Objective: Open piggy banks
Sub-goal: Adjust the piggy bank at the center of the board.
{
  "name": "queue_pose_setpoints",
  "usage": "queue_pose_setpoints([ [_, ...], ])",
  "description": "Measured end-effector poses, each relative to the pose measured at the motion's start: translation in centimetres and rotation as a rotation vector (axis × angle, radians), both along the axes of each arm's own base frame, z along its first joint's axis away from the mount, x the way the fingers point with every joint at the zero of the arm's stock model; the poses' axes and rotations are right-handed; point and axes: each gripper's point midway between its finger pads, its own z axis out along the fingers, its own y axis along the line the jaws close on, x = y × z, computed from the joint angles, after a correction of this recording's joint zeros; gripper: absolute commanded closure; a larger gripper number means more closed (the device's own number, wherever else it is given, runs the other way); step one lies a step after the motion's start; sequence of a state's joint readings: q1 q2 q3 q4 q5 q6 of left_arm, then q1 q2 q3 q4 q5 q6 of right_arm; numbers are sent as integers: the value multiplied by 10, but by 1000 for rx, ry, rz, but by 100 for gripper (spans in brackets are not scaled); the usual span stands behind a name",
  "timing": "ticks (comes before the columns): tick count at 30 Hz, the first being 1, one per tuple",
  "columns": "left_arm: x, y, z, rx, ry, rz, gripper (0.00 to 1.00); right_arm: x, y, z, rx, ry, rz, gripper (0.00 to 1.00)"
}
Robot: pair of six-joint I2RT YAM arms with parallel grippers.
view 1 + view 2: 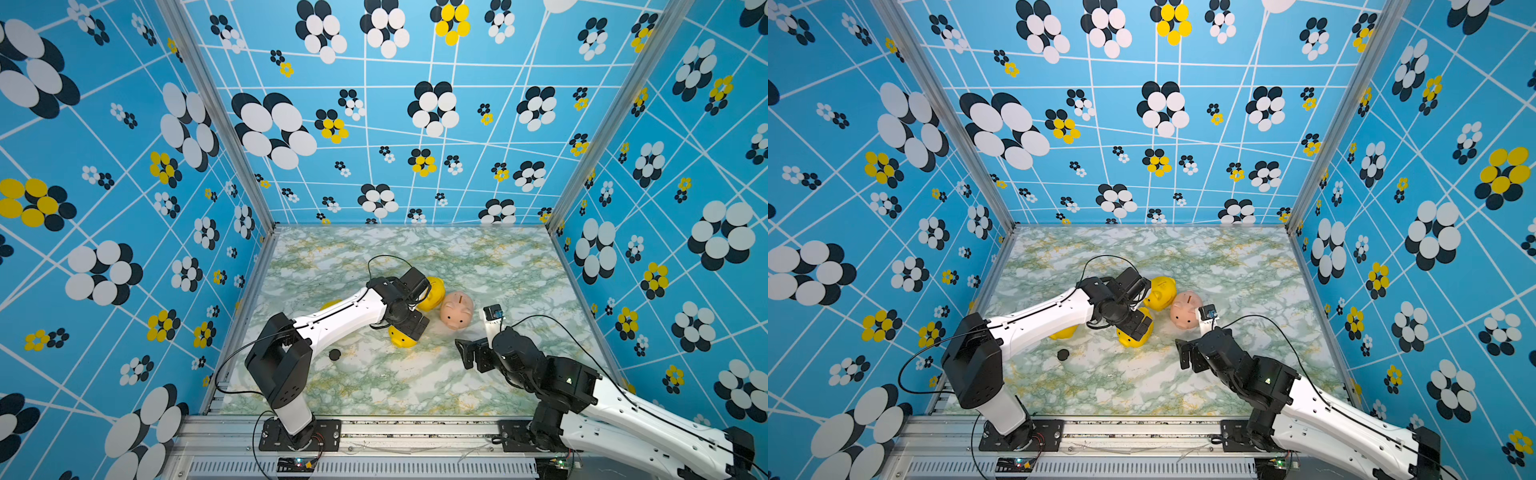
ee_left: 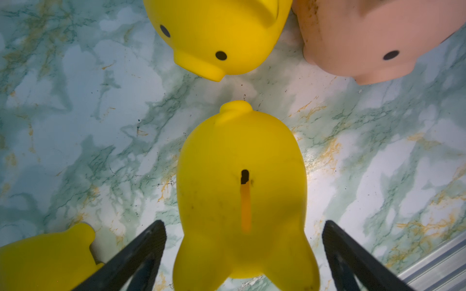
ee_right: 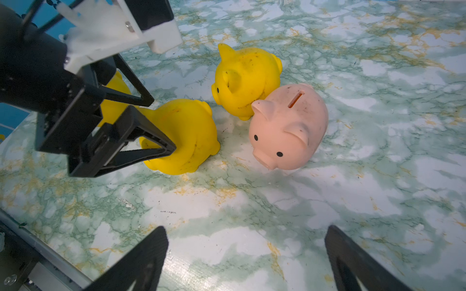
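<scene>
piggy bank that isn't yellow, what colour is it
The piggy bank is pale pink; see right wrist view.

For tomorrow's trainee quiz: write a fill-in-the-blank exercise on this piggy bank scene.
1. The left gripper, jaws ___, straddles a yellow piggy bank.
2. The upright piggy bank nearest the right gripper is pale ___.
3. The loose round disc on the table is ___.
Missing words: open; pink; black.

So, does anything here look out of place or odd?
A small black disc lies loose on the table, by itself. The pink pig has dark smudges on its back.
</scene>
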State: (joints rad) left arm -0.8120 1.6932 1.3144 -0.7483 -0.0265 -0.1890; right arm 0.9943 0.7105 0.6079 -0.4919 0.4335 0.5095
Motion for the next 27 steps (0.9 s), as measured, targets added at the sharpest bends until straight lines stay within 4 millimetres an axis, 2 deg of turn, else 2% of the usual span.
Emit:
queue_pose_setpoints([
  [14,-3,-4,-9,46,-22,-18,0,2,1,-7,5,-11,-9,0],
  [22,-5,6,-11,92,-19,-8,1,5,5,-13,-1,-7,-9,0],
  [27,-7,9,-12,106,-14,-6,6,6,6,-13,0,-8,-9,0],
])
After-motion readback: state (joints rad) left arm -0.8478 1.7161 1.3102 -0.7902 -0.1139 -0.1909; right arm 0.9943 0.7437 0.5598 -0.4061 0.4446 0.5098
